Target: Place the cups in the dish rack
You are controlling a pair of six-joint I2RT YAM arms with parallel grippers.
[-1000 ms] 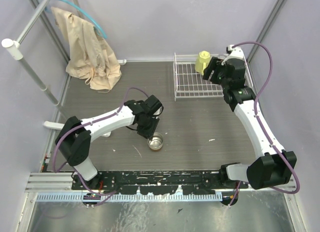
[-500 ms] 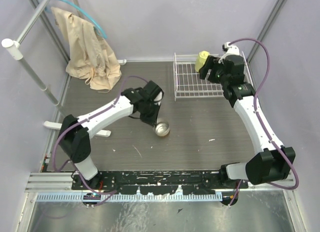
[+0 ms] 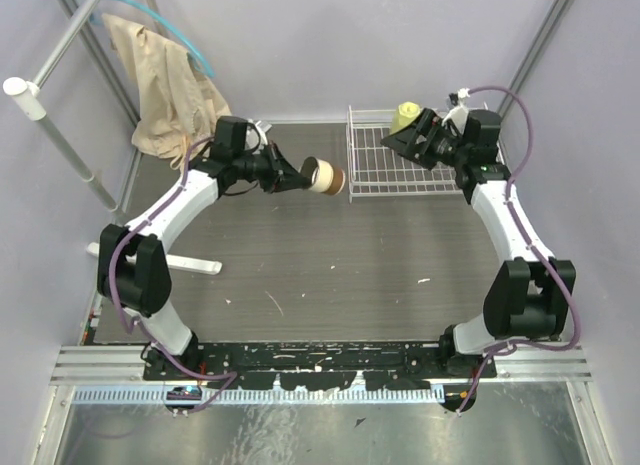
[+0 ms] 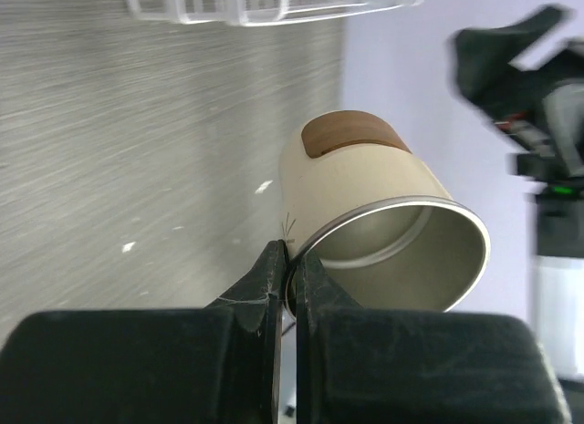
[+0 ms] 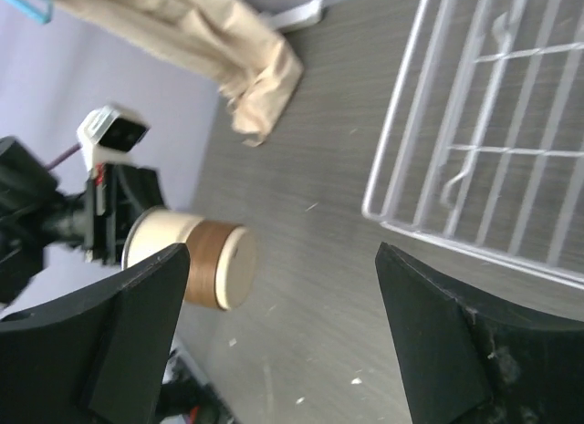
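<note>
Checking the left gripper [image 4: 290, 271], you find its jaws clenched on the rim of the cream-and-brown cup [image 4: 365, 196]. The cup hangs on its side above the table [image 3: 330, 265], base toward the dish rack [image 3: 395, 193], near its left side. Your right gripper [image 3: 414, 141] is released, jaws wide apart, over the rack beside the yellow mug [image 3: 405, 115].

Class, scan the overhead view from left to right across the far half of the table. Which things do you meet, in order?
Beige cloth → left gripper → cream-and-brown cup, pinched by its rim in that gripper → white wire dish rack.
</note>
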